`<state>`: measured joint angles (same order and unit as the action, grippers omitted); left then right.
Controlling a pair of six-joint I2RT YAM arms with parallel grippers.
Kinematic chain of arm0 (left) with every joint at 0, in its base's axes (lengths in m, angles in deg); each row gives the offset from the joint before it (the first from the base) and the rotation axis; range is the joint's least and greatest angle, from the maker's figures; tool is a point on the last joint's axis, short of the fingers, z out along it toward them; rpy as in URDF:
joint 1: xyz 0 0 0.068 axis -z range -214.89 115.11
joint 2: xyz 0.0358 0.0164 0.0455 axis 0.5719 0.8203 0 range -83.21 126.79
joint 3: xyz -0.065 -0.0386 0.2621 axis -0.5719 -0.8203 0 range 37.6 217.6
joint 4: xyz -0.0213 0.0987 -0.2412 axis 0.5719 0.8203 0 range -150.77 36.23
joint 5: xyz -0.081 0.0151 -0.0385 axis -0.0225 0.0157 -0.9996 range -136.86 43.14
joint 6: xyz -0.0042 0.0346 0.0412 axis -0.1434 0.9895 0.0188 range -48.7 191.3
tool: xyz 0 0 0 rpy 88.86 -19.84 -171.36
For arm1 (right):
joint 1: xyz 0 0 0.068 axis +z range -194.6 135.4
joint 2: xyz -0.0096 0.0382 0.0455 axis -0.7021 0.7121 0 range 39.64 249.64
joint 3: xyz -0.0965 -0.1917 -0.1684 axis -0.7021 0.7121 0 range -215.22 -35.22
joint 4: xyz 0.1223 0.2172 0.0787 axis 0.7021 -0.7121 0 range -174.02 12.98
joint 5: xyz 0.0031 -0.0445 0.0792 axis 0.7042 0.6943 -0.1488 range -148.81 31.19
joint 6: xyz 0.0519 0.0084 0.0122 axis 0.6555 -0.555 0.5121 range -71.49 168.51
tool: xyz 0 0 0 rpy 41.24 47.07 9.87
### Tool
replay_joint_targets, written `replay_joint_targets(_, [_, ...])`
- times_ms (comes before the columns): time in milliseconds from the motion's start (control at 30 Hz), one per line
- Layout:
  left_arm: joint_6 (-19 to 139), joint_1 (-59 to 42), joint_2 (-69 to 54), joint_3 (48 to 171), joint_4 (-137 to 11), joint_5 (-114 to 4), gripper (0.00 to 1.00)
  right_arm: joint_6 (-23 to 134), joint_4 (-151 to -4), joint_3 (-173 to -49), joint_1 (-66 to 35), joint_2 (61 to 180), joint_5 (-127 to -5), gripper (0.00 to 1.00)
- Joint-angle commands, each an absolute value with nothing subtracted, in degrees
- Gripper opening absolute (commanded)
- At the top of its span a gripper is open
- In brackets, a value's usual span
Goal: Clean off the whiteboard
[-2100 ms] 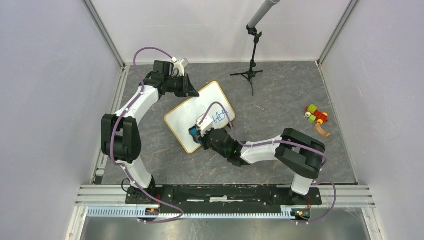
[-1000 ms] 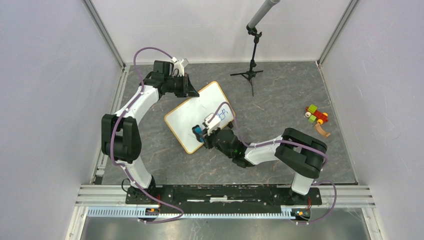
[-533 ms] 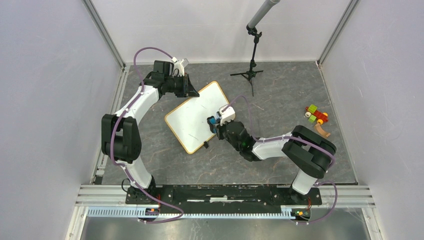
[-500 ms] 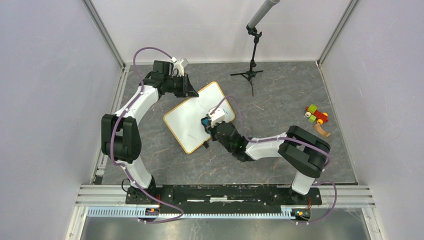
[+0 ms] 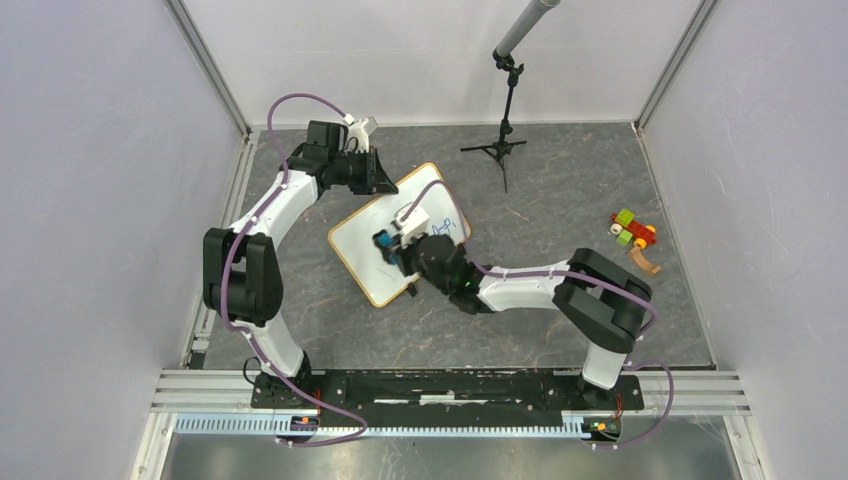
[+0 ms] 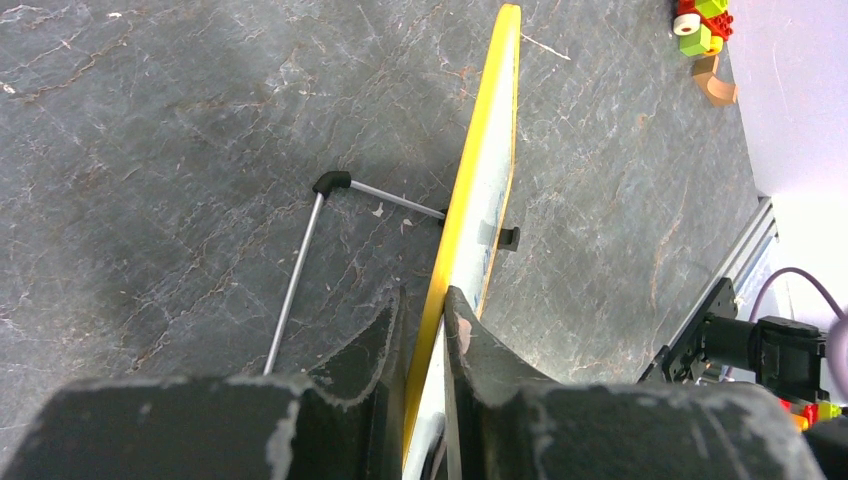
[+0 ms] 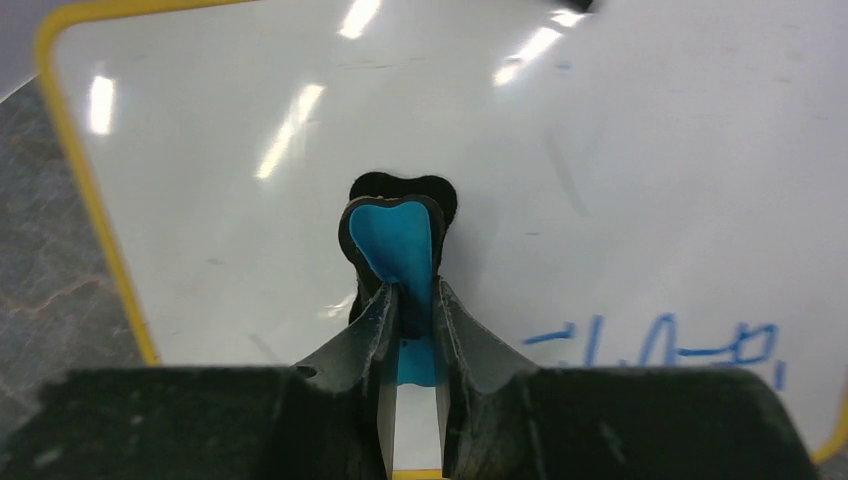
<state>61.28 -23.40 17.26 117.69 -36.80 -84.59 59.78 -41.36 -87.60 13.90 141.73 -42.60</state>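
Note:
The whiteboard [image 5: 360, 225], white with a yellow-orange frame, lies tilted at the table's middle. Blue handwriting [image 5: 447, 225] shows near its right corner and in the right wrist view [image 7: 660, 345]. My left gripper [image 5: 385, 186] is shut on the whiteboard's far edge; the left wrist view shows the frame [image 6: 490, 150] edge-on between the jaws of that gripper [image 6: 425, 305]. My right gripper [image 5: 388, 246] is shut on a blue eraser [image 7: 395, 240], pressed onto the board's bare white face [image 7: 250, 120] left of the writing. The right gripper [image 7: 410, 300] pinches the eraser's back.
A black tripod stand [image 5: 505, 140] stands at the back. Coloured toy blocks [image 5: 632, 232] lie at the right and show in the left wrist view [image 6: 700, 20]. A thin wire stand [image 6: 300, 270] sticks out behind the board. Enclosure walls close three sides.

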Motion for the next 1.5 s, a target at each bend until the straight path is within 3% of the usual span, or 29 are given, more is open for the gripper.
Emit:
replay_joint_targets(0, [61.9, -22.05, 17.08, 118.53, -31.06, -84.3, 0.02, 65.13, -45.37, -83.91, 5.58, 139.57, -39.42, 0.21])
replay_joint_targets(333, [61.72, -21.99, 17.01, 118.44, -31.15, -84.54, 0.02, 60.01, -48.99, -86.82, 7.28, 138.51, -36.55, 0.21])
replay_joint_targets(533, [61.74, -22.02, 17.38, 118.55, -31.06, -84.38, 0.02, 49.77, -51.65, -97.67, 13.07, 143.47, -43.47, 0.21])
replay_joint_targets(667, [62.04, -22.0, 17.59, 118.97, -30.49, -84.08, 0.02, 44.71, -45.58, -93.91, 14.96, 142.83, -45.68, 0.22])
replay_joint_targets(933, [62.07, -21.97, 18.31, 119.18, -30.36, -83.77, 0.02, 58.13, -38.73, -81.33, 5.92, 137.68, -44.42, 0.22])
replay_joint_targets(1467, [62.16, -21.79, 18.65, 118.88, -30.34, -83.79, 0.02, 65.18, -43.78, -79.3, -5.59, 138.48, -41.51, 0.22])
